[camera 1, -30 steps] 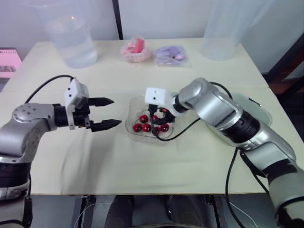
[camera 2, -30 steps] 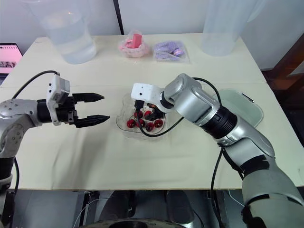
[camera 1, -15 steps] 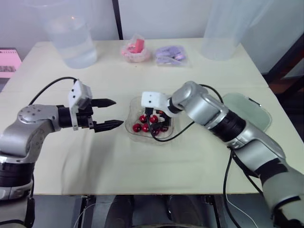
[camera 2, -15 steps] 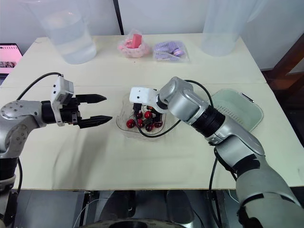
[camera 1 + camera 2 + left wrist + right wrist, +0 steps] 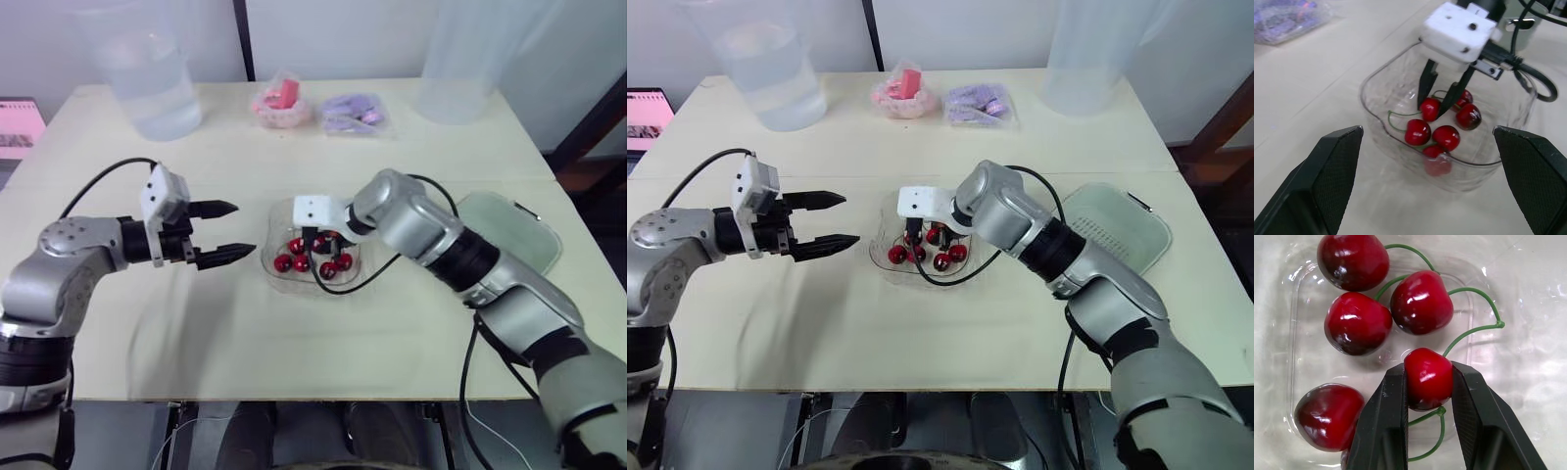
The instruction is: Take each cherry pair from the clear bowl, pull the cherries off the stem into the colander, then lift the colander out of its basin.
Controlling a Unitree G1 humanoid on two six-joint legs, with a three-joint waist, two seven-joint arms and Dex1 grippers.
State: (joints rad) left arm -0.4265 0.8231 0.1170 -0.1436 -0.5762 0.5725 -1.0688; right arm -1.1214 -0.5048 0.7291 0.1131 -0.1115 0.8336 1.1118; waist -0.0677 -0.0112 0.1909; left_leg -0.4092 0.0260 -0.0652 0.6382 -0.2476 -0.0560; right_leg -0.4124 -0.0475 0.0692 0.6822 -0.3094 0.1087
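A clear bowl [image 5: 294, 285] sits mid-table and holds several red cherries [image 5: 1357, 323] on green stems. My right gripper [image 5: 1427, 368] reaches down into the bowl, shut on one cherry [image 5: 1430, 108] that is pinched between its black fingers [image 5: 1386, 421]. To the left of the bowl my left gripper [image 5: 243, 230] hovers open and empty, its tips pointing at the rim. The pale green colander [image 5: 1122, 230] rests in its basin at the table's right side, behind my right arm.
A large clear water jug [image 5: 147, 78] stands at the back left and another clear container [image 5: 460, 59] at the back right. A pink packet [image 5: 282, 103] and a purple packet [image 5: 348, 113] lie between them. A black cable loops from my right wrist over the bowl's front.
My right gripper has closed from half open onto one cherry in the bowl. My left gripper has edged slightly nearer the bowl and stays open.
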